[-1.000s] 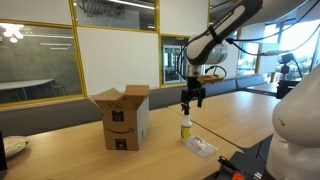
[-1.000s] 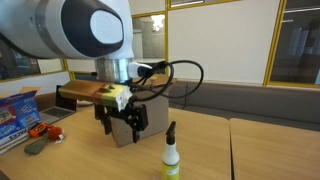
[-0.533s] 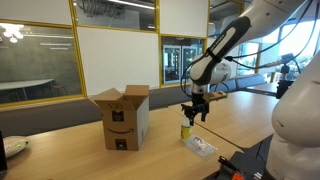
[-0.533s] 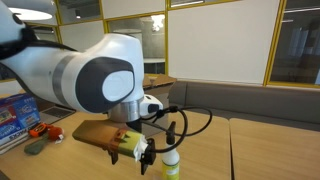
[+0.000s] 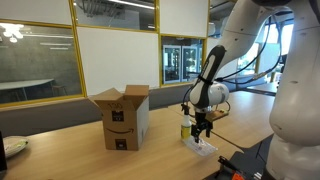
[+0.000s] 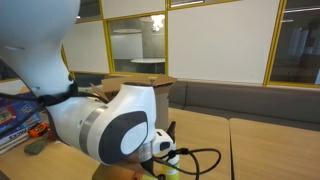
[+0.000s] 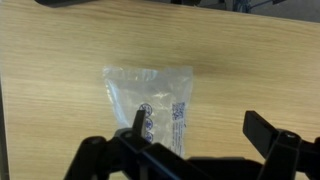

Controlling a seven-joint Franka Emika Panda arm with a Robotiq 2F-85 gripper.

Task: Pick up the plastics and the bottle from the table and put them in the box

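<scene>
A clear plastic packet (image 7: 150,105) with small blue print lies flat on the wooden table (image 7: 60,60) in the wrist view. My gripper (image 7: 195,135) is open and empty, low over the table, with one finger over the packet's lower part and the other over bare wood. In an exterior view my gripper (image 5: 202,132) hangs just above the plastics (image 5: 200,146) near the table's front edge, beside the small spray bottle (image 5: 185,128). The cardboard box (image 5: 122,116) with the smile-arrow logo stands upright, flaps open. In an exterior view the arm hides most; the bottle top (image 6: 170,130) and the box (image 6: 140,82) show.
The table's front edge (image 5: 215,160) runs close below the plastics. A dark strip lies along the far edge in the wrist view (image 7: 140,3). A colourful box and small objects (image 6: 20,110) lie on the table. A second table (image 5: 250,105) adjoins.
The arm has swung down and away from the box, past the bottle. My open gripper now hovers low over the plastic packet near the table's front edge.
</scene>
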